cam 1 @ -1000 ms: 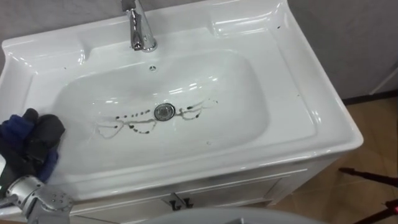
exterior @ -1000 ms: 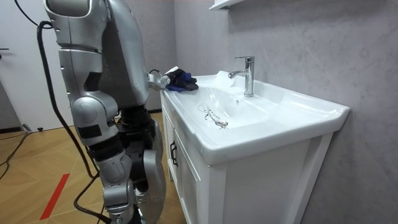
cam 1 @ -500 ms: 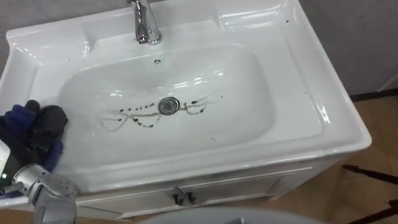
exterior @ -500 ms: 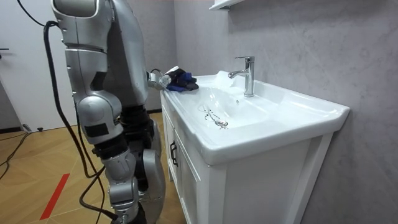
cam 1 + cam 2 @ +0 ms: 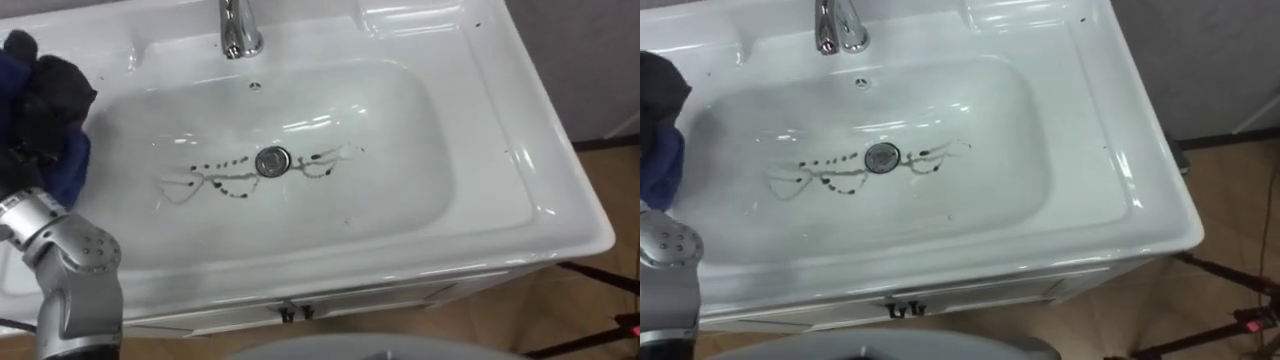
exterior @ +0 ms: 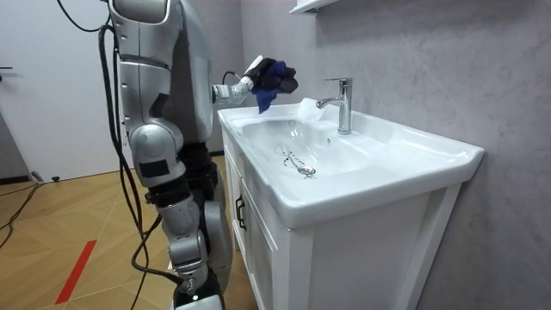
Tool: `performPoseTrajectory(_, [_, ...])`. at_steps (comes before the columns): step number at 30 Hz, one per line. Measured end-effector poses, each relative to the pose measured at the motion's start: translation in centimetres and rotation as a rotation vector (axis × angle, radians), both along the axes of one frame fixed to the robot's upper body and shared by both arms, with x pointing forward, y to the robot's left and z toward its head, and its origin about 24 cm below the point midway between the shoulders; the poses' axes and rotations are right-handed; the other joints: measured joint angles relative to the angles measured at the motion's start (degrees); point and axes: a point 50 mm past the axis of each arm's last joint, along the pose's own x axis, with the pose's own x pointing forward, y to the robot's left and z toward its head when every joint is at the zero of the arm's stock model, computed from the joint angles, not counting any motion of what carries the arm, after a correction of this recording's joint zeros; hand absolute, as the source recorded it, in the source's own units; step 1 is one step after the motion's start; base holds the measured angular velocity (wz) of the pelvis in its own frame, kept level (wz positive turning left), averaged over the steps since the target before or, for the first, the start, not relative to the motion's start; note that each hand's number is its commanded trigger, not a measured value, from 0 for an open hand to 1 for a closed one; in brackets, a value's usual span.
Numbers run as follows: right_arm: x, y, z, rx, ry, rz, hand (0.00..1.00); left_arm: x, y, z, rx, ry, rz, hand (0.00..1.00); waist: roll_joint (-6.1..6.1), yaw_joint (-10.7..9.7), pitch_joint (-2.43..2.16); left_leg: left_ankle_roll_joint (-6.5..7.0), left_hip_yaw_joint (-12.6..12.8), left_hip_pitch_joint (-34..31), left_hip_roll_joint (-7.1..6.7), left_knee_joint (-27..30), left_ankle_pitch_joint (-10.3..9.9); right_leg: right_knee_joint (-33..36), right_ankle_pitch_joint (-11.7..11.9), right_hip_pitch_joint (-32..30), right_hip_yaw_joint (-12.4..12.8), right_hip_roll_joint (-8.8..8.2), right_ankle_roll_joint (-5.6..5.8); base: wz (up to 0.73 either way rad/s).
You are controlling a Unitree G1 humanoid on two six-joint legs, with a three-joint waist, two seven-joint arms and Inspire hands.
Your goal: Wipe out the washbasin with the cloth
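Left eye view: the left hand (image 5: 45, 95) is seen at the upper left, its dark fingers clenched round a blue cloth (image 5: 68, 165), part of which hangs below the fist. The hand is held over the left rim of the white basin (image 5: 480, 120), whose bowl lies to its right and below it. Dark marks (image 5: 215, 180) are strung across the bowl's bottom on either side of the drain (image 5: 271, 160), well apart from the cloth. A tap (image 5: 240, 30) is set at the back rim. By the room view, hand and cloth are held up clear of the rim, about level with the tap's top, and the robot is stood upright at the basin's front, close against the cabinet (image 6: 258, 250).
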Motion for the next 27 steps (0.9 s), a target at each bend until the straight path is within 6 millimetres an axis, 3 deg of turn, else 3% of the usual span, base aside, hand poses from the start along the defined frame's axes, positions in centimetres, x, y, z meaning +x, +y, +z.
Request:
performPoseTrajectory(3, [0.0, -0.1, 0.0, 0.001, -0.005, 0.004, 0.00, 0.0, -0.1, 0.3, 0.029, -0.002, -0.003, 1.00, 0.26, 0.0, -0.17, 0.02, 0.0, 0.2, -0.22, -0.1, 0.0, 0.0, 0.2, -0.2, -0.5, -0.24, 0.31, 0.00])
performPoseTrajectory(8, [-0.7, 0.1, -0.1, 0.024, 0.033, 0.018, 0.00, 0.2, -0.6, 2.0, 0.055, -0.064, -0.032, 1.00, -0.75, -0.5, -0.17, 0.21, -0.6, -0.2, -0.33, -0.1, -0.1, 0.0, 0.4, -0.4, -0.9, -0.40, 0.74, 0.08])
performPoseTrajectory(13, [-0.8, 0.7, -0.3, 0.057, 0.050, 0.046, 0.00, 0.8, -1.1, 2.1, 0.038, -0.050, -0.075, 1.00, -0.94, -1.0, -0.02, 0.22, -0.6, -0.1, -0.49, -0.3, -0.1, 0.1, 0.5, -0.4, -1.1, -0.59, 0.85, 0.00])
performPoseTrajectory(17, [-0.4, 0.9, -0.3, 0.068, 0.054, 0.066, 0.00, 1.5, -2.6, 1.4, -0.010, -0.011, -0.158, 1.00, -1.17, -1.0, 0.22, 0.53, -0.6, -0.2, -0.45, -0.3, -0.3, 0.0, 0.6, -0.6, -1.2, -0.51, 1.04, 0.00])
performPoseTrajectory(27, [-1.0, 1.1, -0.4, 0.071, 0.095, 0.084, 0.00, 2.0, -4.2, -2.8, -0.127, 0.174, -0.238, 1.00, -1.06, -1.1, 0.10, 0.76, -0.6, -1.2, -0.37, 0.1, -0.4, 0.2, 0.6, -1.9, -1.1, -0.33, 1.22, 0.02])
